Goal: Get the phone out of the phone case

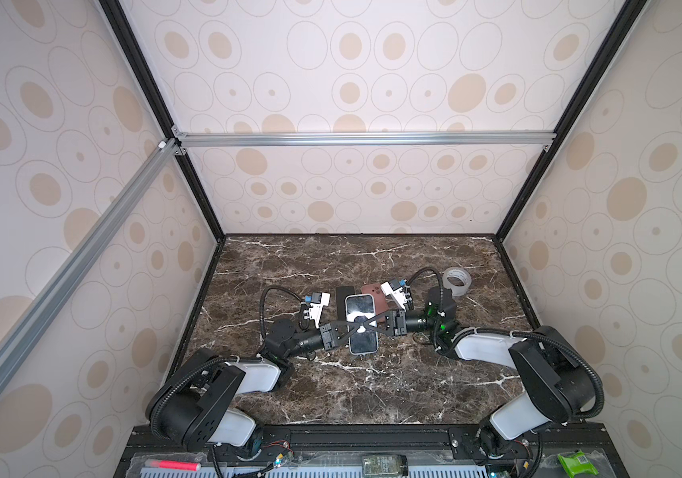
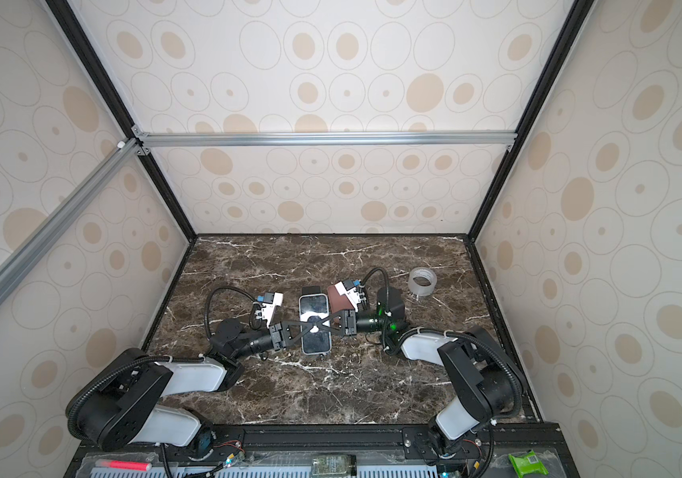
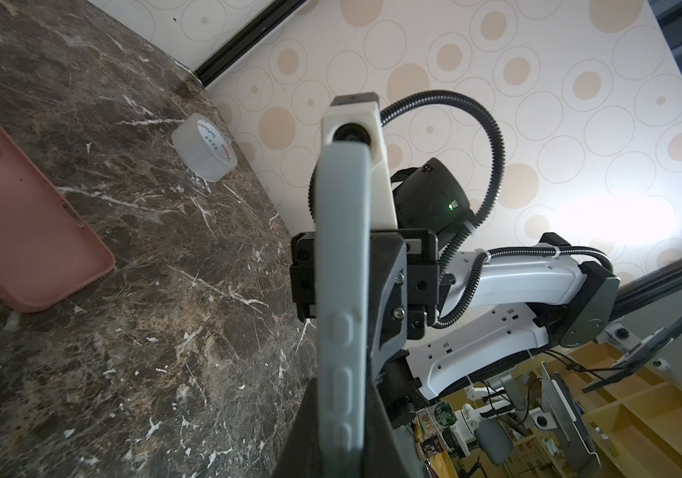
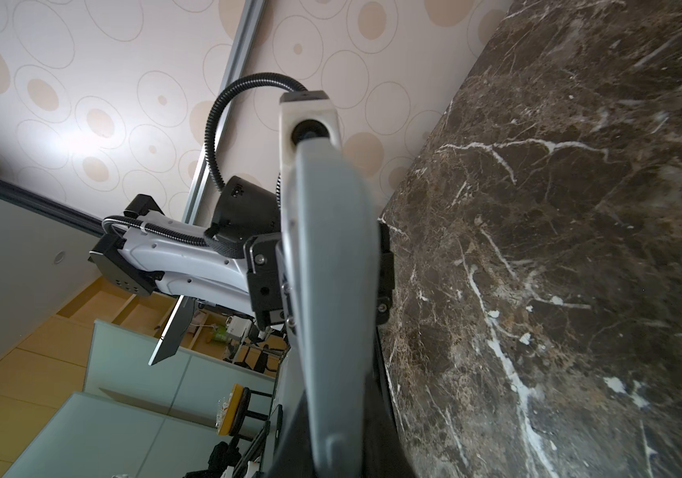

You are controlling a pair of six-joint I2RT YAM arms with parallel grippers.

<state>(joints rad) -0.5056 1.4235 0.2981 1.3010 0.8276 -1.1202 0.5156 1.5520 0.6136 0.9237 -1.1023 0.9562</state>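
Note:
A phone lies flat with its screen up, held well above the marble table inside a pale grey phone case. My left gripper reaches in from the left and is shut on one long edge of the case, where the raised buttons are. From the right, my right gripper has its fingers pressed on both faces of the opposite long edge. The two grippers' tips nearly meet over the middle of the screen.
An empty pink case lies on the table just behind the phone, to its right. A black slab lies behind it, partly hidden. A tape roll stands at the back right.

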